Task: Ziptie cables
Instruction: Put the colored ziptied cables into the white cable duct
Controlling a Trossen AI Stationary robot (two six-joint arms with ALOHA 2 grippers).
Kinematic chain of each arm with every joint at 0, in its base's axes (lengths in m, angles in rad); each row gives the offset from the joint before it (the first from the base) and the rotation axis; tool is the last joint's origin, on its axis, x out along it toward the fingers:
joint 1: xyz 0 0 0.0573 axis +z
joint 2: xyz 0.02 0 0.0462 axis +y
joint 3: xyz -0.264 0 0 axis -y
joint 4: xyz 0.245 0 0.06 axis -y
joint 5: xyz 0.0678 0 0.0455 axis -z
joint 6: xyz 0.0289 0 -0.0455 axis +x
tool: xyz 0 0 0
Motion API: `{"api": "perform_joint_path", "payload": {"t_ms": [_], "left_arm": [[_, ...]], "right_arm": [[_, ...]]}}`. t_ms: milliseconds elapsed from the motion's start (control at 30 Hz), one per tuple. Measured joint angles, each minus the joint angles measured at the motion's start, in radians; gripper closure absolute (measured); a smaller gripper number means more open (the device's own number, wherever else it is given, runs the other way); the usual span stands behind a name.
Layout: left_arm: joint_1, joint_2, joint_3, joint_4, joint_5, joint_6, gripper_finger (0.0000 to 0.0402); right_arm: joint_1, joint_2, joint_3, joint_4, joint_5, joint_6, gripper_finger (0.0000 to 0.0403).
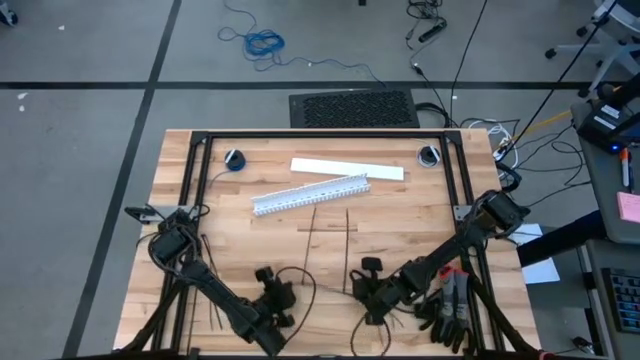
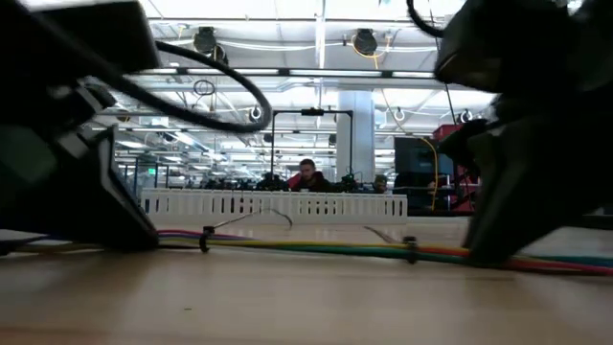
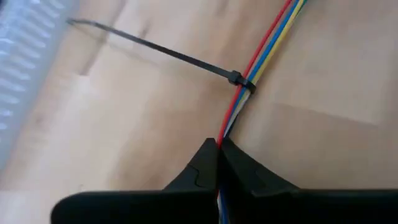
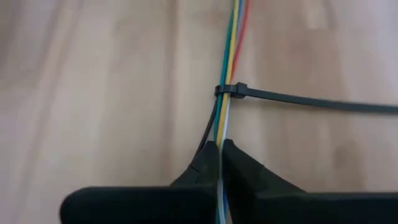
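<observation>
The cables (image 2: pixel 316 251) lie flat on the worktop (image 1: pixel 400 215) near its front edge, their long axis running side to side between the two arms. The left gripper (image 3: pixel 217 149) pinches one end of the bundle, its fingers closed tight on the wires; the right gripper (image 4: pixel 219 149) clamps the other end likewise. Two zipties (image 3: pixel 239 79) already ring the bundle, one just ahead of each gripper, tails sticking out sideways. Spare zipties (image 1: pixel 330 228) rest at the worktop's left side, close by the left arm.
</observation>
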Motion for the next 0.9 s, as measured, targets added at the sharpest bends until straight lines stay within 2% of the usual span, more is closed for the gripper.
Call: {"api": "perform_joint_path", "payload": {"t_ms": [300, 467, 567, 767, 900], "left_arm": [[0.063, -0.01, -0.078, -0.012, 0.002, -0.025, 0.0392], [0.059, -0.011, -0.087, 0.006, -0.007, -0.036, 0.0392], [0.056, -0.014, -0.09, 0.014, -0.007, -0.035, 0.0393], [0.056, -0.016, -0.091, 0.022, -0.007, -0.029, 0.0393], [0.056, -0.016, -0.089, 0.025, -0.008, -0.028, 0.0393]], "right_arm": [[-0.143, -0.003, 0.0, -0.076, 0.008, -0.114, 0.0391], [-0.15, -0.006, 0.0, -0.078, 0.017, -0.14, 0.0379], [-0.144, -0.043, -0.006, -0.095, 0.024, -0.16, 0.0354], [-0.129, -0.169, -0.012, -0.125, 0.023, -0.148, 0.0277], [-0.13, -0.148, -0.012, -0.092, -0.015, -0.13, 0.0236]]}}
